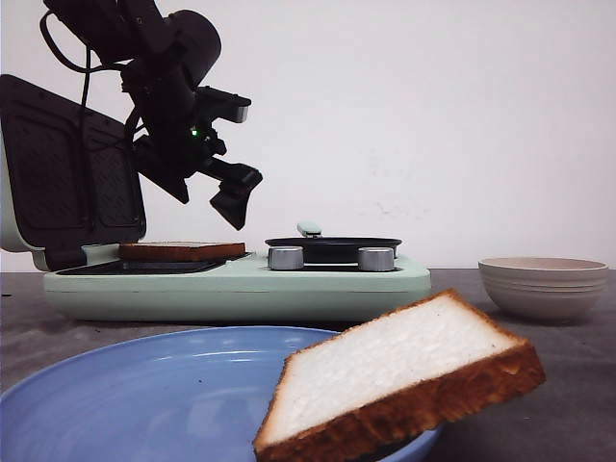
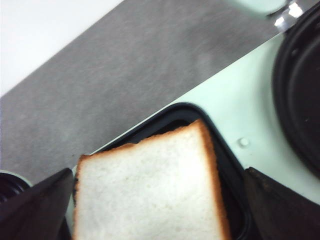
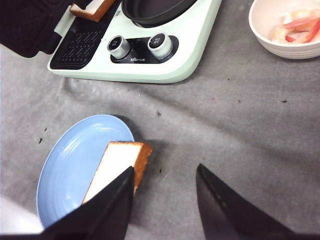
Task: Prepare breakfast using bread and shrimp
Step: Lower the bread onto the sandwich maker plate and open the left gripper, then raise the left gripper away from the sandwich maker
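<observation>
Only the right wrist view shows shrimp [image 3: 295,25] in the bowl [image 3: 260,35]; both end effectors gape empty

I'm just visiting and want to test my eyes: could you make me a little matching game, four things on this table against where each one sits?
Things:
1. slice of bread
2. second slice of bread
3. shrimp
4. black pan

Places:
A. in the pale bowl
B. leaning over the rim of the blue plate
C. on the dark grill plate under the open lid
D. on the mint-green cooker, above the two knobs

Pairs: 1-C, 2-B, 3-A, 4-D
</observation>
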Controlling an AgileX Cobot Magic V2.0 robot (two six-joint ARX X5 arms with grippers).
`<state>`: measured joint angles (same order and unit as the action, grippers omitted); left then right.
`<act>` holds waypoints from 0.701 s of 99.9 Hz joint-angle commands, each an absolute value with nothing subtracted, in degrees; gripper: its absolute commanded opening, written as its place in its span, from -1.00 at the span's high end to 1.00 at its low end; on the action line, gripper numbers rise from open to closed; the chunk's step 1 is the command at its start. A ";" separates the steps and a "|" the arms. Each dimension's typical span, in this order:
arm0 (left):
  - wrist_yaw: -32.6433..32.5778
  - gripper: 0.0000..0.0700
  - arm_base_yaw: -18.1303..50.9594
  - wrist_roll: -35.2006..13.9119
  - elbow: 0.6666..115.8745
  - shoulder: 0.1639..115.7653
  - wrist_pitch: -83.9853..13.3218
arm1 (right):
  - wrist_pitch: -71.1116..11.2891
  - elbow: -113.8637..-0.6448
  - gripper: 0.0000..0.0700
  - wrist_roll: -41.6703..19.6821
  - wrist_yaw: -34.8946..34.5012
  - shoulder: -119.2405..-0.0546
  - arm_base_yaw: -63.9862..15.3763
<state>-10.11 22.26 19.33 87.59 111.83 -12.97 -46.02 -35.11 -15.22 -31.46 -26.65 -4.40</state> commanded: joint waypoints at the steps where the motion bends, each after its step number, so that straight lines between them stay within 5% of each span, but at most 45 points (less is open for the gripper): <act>1: -8.91 -0.86 22.46 16.60 89.30 113.38 -12.25 | -45.50 -35.68 0.31 -14.55 -31.44 -26.83 -4.49; 70: 15.66 -0.77 20.32 -0.25 119.52 111.09 -38.02 | -45.47 -35.68 0.31 -14.55 -31.44 -26.83 -4.49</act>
